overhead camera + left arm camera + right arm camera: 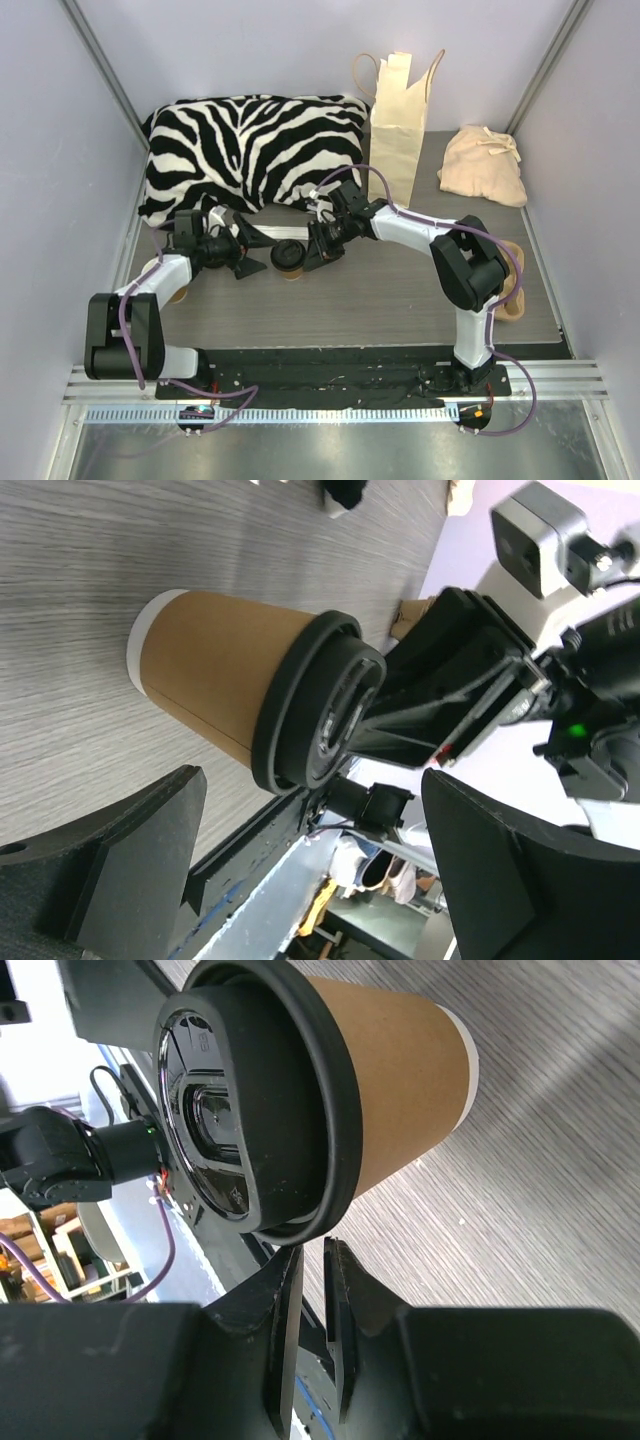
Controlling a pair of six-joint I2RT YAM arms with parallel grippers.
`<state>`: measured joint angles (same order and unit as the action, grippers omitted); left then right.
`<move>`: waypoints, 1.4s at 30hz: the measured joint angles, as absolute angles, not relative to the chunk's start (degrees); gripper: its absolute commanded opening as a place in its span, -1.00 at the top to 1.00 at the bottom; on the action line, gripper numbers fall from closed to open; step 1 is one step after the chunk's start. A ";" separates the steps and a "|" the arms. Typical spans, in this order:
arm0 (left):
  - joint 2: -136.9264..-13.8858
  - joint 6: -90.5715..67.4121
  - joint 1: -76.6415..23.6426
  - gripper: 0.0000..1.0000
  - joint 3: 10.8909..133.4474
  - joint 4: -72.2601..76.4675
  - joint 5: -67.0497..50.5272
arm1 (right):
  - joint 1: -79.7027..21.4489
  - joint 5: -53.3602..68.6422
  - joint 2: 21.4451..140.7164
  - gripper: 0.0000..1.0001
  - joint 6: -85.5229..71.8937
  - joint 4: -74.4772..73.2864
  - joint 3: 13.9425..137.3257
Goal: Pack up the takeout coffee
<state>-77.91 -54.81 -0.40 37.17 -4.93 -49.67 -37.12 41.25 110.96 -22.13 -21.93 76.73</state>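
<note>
The takeout coffee (pixel 288 258), a brown kraft cup (pixel 215 670) with a black lid (pixel 250 1100) on it, stands on the table between my two grippers. My left gripper (pixel 240 262) sits just left of it, jaws wide open (pixel 320 880), and the cup lies beyond the fingertips, not between them. My right gripper (pixel 318 250) is at the cup's right side. Its fingers (pixel 285 1300) are nearly together with a thin slit (pixel 312 1260) that holds nothing. Their tips sit right against the lid's rim.
A tall paper bag (pixel 398 130) stands upright behind the right gripper. A zebra-print cushion (pixel 250 150) fills the back left, a beige cloth bundle (pixel 485 165) the back right. Brown cup-like things (pixel 515 290) peek out beside the right arm and the left arm (pixel 172 290).
</note>
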 measured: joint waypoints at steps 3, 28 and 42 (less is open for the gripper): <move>-79.46 -55.96 -1.19 -0.89 37.17 -4.03 -49.06 | -37.19 41.34 111.13 0.53 -22.94 -21.04 76.73; -100.53 -67.88 -4.38 -0.19 51.70 18.79 -47.00 | -30.81 41.30 106.15 0.52 -18.02 -28.60 76.95; -82.28 -45.36 -10.83 1.00 58.50 -4.14 -47.86 | -32.12 40.12 103.31 0.57 -21.19 -27.79 78.94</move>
<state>-82.28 -45.36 -10.83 58.50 -4.14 -47.86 -32.12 40.12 103.31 -21.19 -27.79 78.94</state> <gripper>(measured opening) 0.014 0.222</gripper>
